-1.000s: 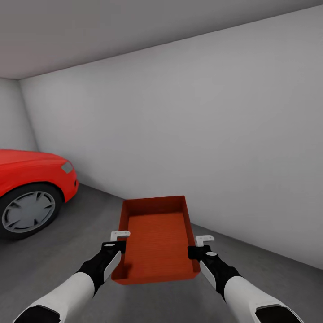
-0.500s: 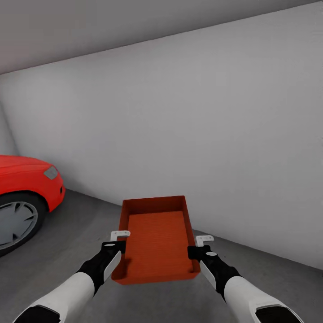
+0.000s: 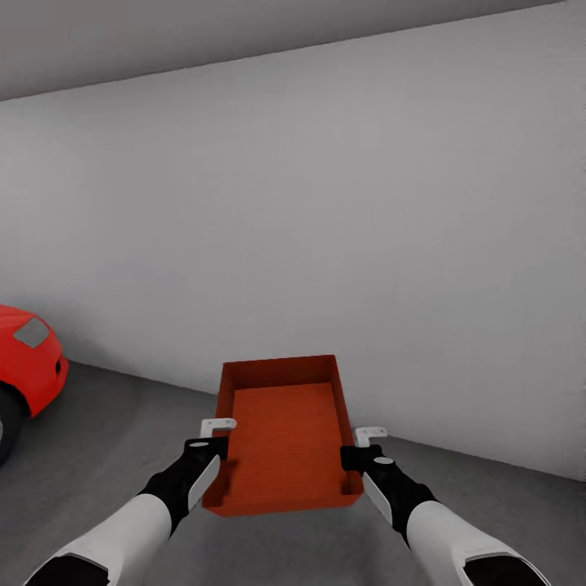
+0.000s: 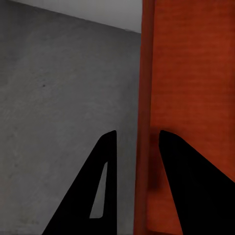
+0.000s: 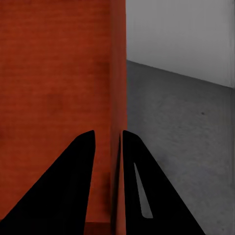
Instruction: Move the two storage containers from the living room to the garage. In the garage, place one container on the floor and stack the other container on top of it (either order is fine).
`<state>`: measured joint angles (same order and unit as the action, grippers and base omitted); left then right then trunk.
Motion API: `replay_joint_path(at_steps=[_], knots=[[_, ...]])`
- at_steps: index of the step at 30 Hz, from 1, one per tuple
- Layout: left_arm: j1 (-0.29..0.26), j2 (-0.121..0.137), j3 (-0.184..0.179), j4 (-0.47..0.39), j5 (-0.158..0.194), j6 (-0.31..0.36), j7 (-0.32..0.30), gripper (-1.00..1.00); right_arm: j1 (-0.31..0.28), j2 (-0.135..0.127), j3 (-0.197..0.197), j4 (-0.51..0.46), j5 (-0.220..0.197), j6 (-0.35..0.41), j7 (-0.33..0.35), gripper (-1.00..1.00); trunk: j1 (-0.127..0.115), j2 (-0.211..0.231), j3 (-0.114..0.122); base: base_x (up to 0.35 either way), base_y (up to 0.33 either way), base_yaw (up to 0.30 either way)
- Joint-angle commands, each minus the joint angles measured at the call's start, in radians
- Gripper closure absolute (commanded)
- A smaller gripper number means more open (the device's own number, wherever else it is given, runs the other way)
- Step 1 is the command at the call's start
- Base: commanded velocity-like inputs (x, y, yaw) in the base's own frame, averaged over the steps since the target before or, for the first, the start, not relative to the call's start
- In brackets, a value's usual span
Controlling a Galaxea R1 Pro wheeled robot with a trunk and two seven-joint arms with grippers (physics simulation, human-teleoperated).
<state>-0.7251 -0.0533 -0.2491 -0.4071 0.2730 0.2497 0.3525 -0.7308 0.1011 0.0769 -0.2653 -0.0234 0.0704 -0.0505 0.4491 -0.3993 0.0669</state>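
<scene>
One red-orange storage container hangs in front of me above the dark concrete floor of the garage. Its open top faces up and it holds nothing. My left gripper is shut on its left wall, my right gripper on its right wall. In the left wrist view the black fingers straddle the container wall. The right wrist view shows the right gripper pinching the container wall between both fingers.
A plain light-grey wall runs across the view just beyond the container. The nose of a red car stands at the far left on the concrete. Bare floor lies to both sides and under the bin.
The whole view has swung to the right, so the car has slid toward the left edge and the wall corner has left the picture. Container and grippers keep their places relative to me.
</scene>
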Motion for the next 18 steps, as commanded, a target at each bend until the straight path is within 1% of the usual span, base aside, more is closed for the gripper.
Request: replay_joint_path(at_steps=[1,12,18], knots=[[0.000,0.003,-0.013,-0.006,0.000,-0.078,0.017,1.00,0.000,-0.003,0.003,0.001,-0.012,0.006,-0.015,1.00,0.001,-0.001,0.000,0.321,0.165,-0.251],[0.000,0.003,-0.013,-0.006,0.000,-0.078,0.017,1.00,0.000,-0.001,0.003,0.001,-0.012,0.006,-0.015,1.00,0.001,-0.001,0.000,0.321,0.163,-0.251],[0.000,0.003,-0.013,-0.006,0.000,-0.078,0.017,1.00,0.000,-0.001,0.003,0.001,-0.012,0.006,-0.015,1.00,0.001,-0.001,0.000,0.313,0.115,-0.251]])
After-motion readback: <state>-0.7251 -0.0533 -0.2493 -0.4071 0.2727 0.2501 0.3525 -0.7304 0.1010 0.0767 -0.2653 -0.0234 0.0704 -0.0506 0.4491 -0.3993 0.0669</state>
